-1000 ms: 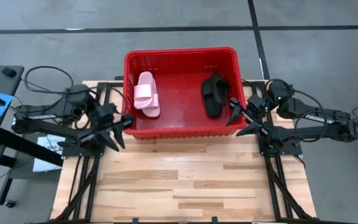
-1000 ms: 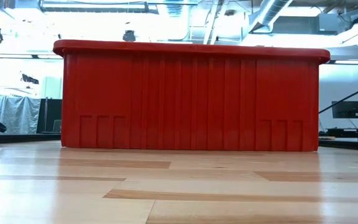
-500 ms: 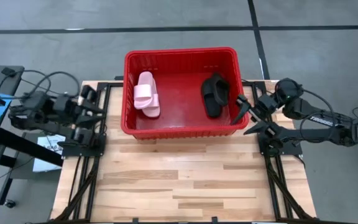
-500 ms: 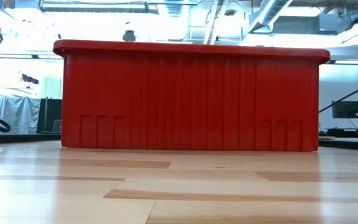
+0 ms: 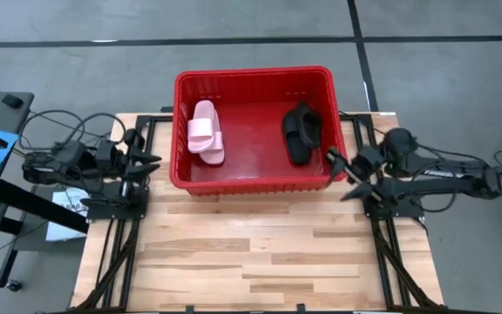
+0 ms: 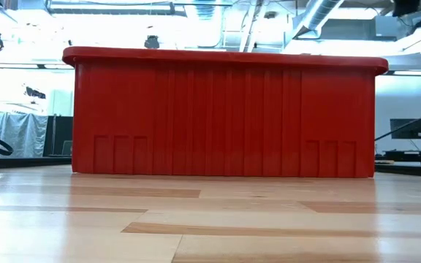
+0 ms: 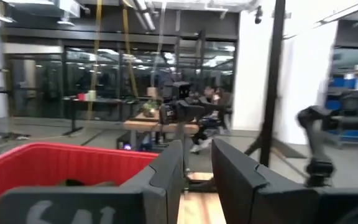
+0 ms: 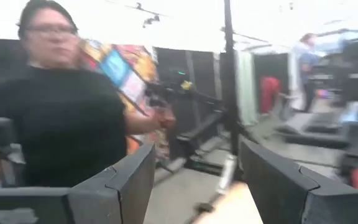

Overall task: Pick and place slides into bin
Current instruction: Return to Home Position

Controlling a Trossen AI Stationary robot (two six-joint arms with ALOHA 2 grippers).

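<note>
The red bin (image 5: 253, 74) stands at the table's far middle and fills the low view (image 6: 225, 117). Two pale pink slides lie on the bin's floor at its left, and two black slides lie at its right. My left gripper (image 5: 149, 166) is nearly shut and empty, left of the bin's near left corner, and its wrist view looks over the bin's rim (image 7: 73, 163). My right gripper (image 5: 336, 172) is open and empty by the bin's near right corner.
The wooden table top (image 5: 260, 253) lies bare in front of the bin. Dark frame rails (image 5: 116, 253) run along both table sides. A person in a black top (image 8: 61, 106) stands in the room beyond the table in the right wrist view.
My left gripper has drawn back from the bin's near left corner toward the table's left edge. My right arm has pulled back a little toward the table's right edge, its gripper staying by the bin's near right corner. The bin and the slides have not moved.
</note>
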